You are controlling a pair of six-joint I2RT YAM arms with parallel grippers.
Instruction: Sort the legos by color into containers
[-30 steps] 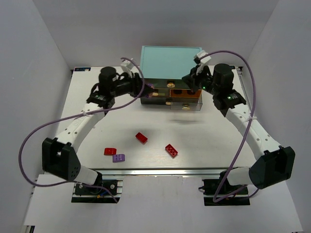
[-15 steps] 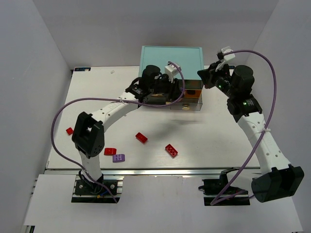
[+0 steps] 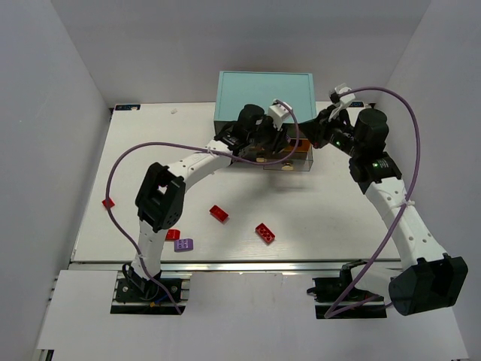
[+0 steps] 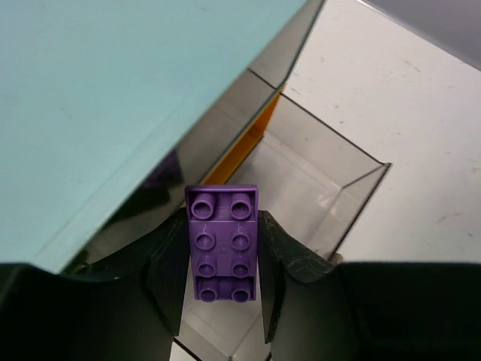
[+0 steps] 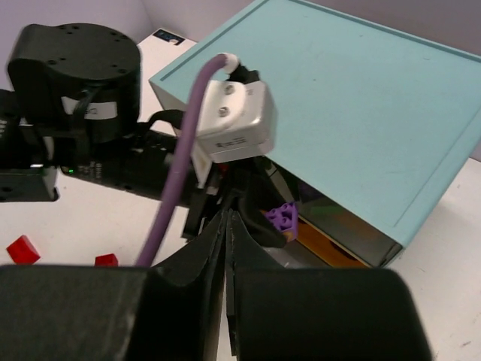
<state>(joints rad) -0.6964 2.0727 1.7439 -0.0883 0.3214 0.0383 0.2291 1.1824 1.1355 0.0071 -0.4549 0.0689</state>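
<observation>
My left gripper (image 4: 223, 226) holds a purple brick (image 4: 222, 244) between its two fingers, squeezed on its long sides, studs facing the wrist camera. The brick hangs over an open see-through drawer (image 4: 323, 188) pulled out from the front of the dark-framed cabinet (image 3: 263, 94) with the teal top. The brick does not touch the drawer floor. An orange edge (image 4: 242, 149) shows inside the cabinet just beside that drawer.

My right gripper (image 5: 227, 226) has its fingers pressed together with nothing between them. It hovers near the cabinet's right front corner, pointing toward the left one. From its camera the purple brick shows below the front edge of the teal top.

On the table (image 3: 338, 218) a red brick (image 3: 219, 213) and a second red brick (image 3: 264, 233) lie in the middle. A third red brick (image 3: 108, 202) sits near the left edge. A fourth red brick (image 3: 172, 235), half hidden behind my left arm, lies just beside a second purple brick (image 3: 183, 244).
</observation>
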